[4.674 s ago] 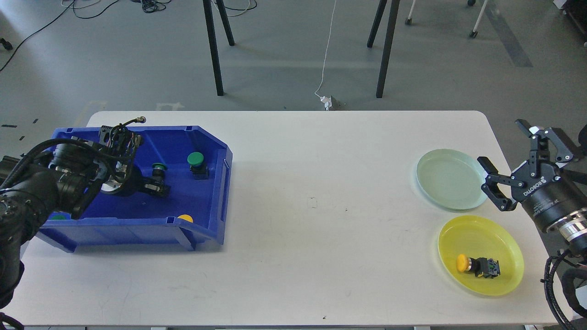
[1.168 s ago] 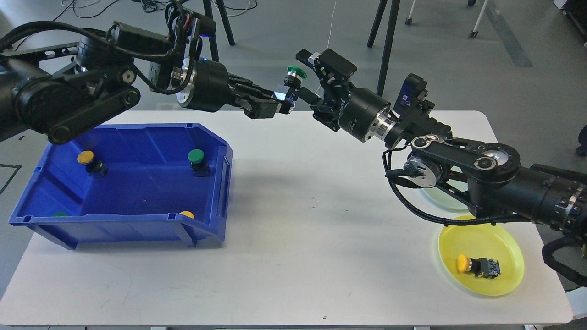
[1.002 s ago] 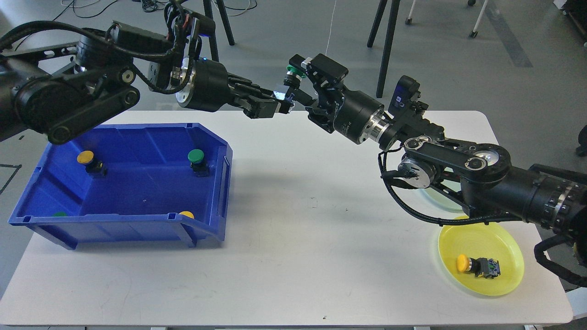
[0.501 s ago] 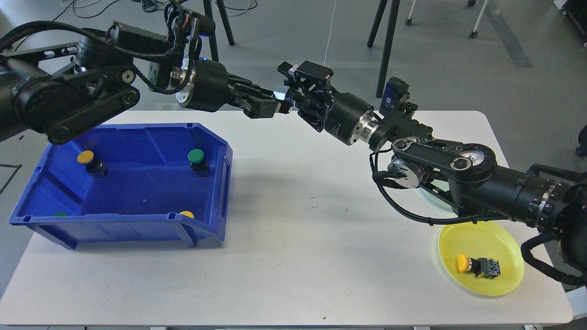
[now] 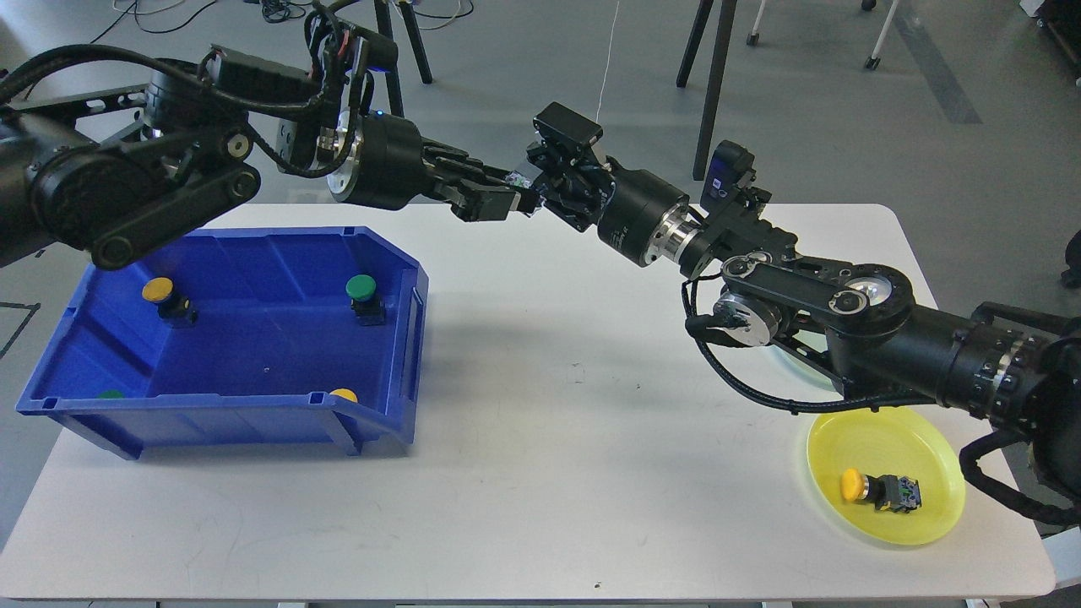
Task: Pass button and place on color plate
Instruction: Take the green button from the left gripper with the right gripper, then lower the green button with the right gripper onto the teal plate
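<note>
Button (image 5: 518,179) (barely visible) sits pinched between left fingers (image 5: 490,201) and right fingers (image 5: 549,173) above the table (image 5: 557,405).

Two yellow-capped buttons (image 5: 159,290) in the bin and one (image 5: 853,485) on a plate, one blue bin (image 5: 253,422), one yellow plate (image 5: 937,515)

both arms are black and made of thick round parts joined together. the left arm (image 5: 143,181) has black cables looping over the top, a shiny silver ring and a small blue light. the right arm (image 5: 844,317) has silver rings, round silver caps at its joints, a small blue box and a black cable hanging under it.
</note>
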`<state>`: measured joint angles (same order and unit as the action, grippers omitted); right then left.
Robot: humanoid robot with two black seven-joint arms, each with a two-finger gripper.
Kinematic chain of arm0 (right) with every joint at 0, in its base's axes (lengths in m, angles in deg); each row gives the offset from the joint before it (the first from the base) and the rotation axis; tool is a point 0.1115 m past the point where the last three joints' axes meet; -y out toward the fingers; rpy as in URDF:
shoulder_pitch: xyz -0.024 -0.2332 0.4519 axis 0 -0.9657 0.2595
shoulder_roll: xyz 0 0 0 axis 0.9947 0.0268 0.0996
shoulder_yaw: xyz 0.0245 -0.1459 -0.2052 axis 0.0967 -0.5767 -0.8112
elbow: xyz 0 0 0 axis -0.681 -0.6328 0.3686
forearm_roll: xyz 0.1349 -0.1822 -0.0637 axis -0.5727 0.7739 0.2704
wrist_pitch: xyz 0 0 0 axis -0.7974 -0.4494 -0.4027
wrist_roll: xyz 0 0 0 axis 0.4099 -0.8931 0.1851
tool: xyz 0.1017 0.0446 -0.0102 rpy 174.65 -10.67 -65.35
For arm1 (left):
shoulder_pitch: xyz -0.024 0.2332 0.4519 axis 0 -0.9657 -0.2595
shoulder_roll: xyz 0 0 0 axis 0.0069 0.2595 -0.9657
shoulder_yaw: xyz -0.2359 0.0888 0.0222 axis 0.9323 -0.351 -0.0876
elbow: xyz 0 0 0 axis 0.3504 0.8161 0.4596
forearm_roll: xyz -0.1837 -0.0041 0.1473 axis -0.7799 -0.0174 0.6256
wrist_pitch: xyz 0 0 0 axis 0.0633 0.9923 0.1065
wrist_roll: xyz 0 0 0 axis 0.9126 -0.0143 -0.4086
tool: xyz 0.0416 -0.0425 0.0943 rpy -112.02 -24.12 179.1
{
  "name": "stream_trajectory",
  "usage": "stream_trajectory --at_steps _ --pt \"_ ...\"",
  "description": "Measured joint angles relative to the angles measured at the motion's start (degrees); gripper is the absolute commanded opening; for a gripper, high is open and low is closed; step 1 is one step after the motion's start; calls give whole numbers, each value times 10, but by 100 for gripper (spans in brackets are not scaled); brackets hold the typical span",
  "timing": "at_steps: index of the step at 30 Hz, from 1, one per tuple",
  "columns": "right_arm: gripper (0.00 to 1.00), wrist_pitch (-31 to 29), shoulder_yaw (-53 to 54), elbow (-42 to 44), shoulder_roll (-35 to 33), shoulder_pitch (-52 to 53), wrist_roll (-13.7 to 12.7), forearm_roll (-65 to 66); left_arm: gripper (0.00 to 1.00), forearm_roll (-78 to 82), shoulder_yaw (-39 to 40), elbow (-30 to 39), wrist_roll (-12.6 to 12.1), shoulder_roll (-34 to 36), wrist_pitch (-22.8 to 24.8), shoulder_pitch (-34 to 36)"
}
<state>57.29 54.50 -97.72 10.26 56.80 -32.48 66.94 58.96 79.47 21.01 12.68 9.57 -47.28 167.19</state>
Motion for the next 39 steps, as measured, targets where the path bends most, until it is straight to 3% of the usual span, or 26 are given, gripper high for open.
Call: stream_trajectory --at_steps 17,28,31,36,39 --pt "0 13 17 -11 -29 -16 0 -7 77 -2 2 -20 0 -31 0 0" --pt "0 20 193 -54 -189 -165 0 -16 77 -4 4 -20 0 -30 0 -2" --pt "0 63 234 -50 -216 -222 0 -16 77 -5 4 -20 0 -30 0 -3" --pt "0 200 244 -20 -223 -289 -9 -14 77 -16 5 -28 0 -30 0 -5" --pt "0 225 227 13 -221 -312 -18 -11 77 -18 5 -33 0 -30 0 -6"
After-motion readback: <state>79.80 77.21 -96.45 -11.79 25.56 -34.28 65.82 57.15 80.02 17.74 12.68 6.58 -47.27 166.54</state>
